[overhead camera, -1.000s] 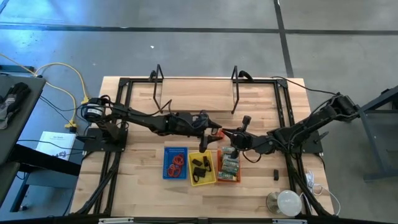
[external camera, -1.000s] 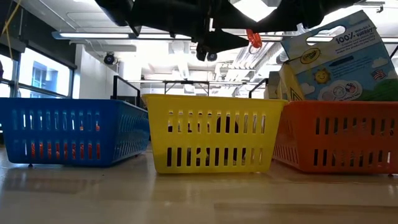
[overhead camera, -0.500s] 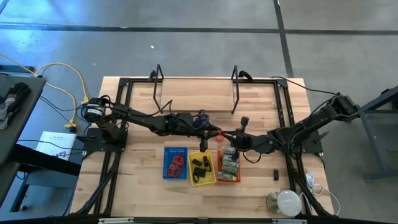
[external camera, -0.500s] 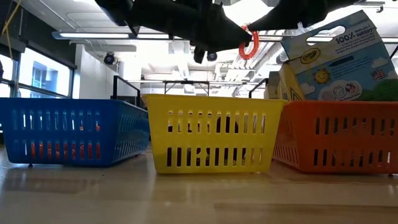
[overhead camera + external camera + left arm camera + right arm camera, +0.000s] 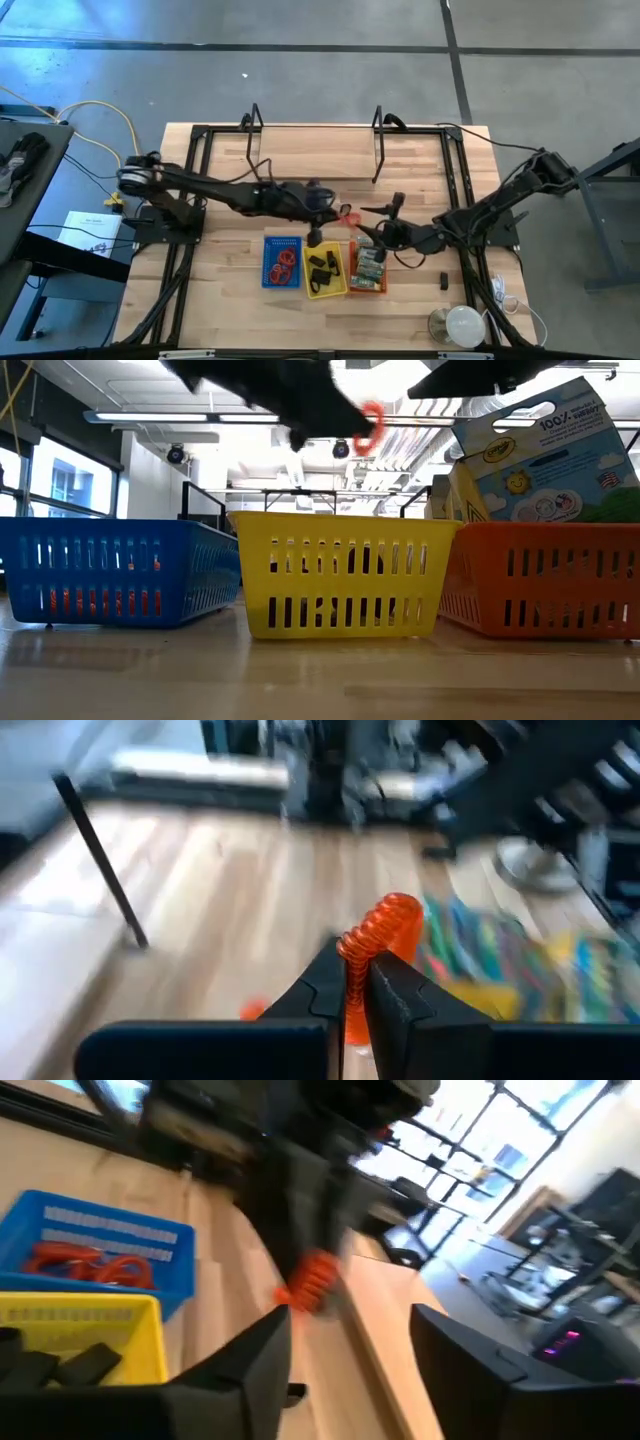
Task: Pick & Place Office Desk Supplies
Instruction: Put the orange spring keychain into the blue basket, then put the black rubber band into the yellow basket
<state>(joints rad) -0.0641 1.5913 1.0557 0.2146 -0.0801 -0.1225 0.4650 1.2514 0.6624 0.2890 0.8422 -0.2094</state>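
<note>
Left hand (image 5: pixel 355 982) clamped on a red coiled loop (image 5: pixel 385 925), held in the air above the table (image 5: pixel 400 160), just behind the yellow tray (image 5: pixel 326 270). Right hand (image 5: pixel 345 1345) fingers apart, empty, just beside the loop, over the orange tray (image 5: pixel 367 285). More red loops lie in the blue tray (image 5: pixel 281 262) below the left hand.

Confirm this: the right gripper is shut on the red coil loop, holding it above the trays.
Wrong gripper. The left gripper is shut on the red coil loop, as the left wrist view shows; the right gripper stands open and empty. The loop does hang above the trays.
</note>
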